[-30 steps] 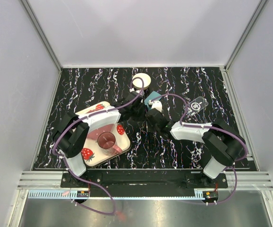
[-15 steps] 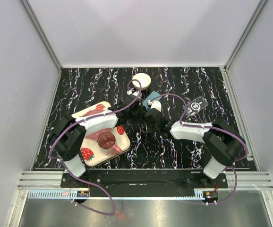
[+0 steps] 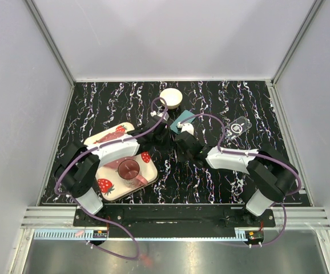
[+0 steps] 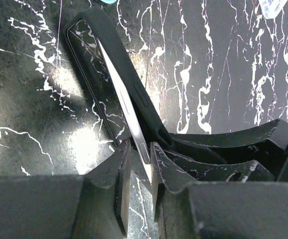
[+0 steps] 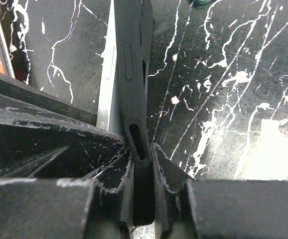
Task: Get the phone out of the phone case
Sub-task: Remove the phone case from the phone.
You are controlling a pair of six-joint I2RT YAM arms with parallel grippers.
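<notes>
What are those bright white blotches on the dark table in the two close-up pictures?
Left wrist view: light glaring off the glossy table beside the phone. Right wrist view: a similar washed-out patch, lower right. Top view: evenly lit, no hotspot.

Left pincer and right pincer clamped, tips close together.

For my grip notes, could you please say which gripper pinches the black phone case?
The right gripper: it clamps the black phone case, while the left gripper pinches the silver-edged phone.

Black phone case, white-veined black table
</notes>
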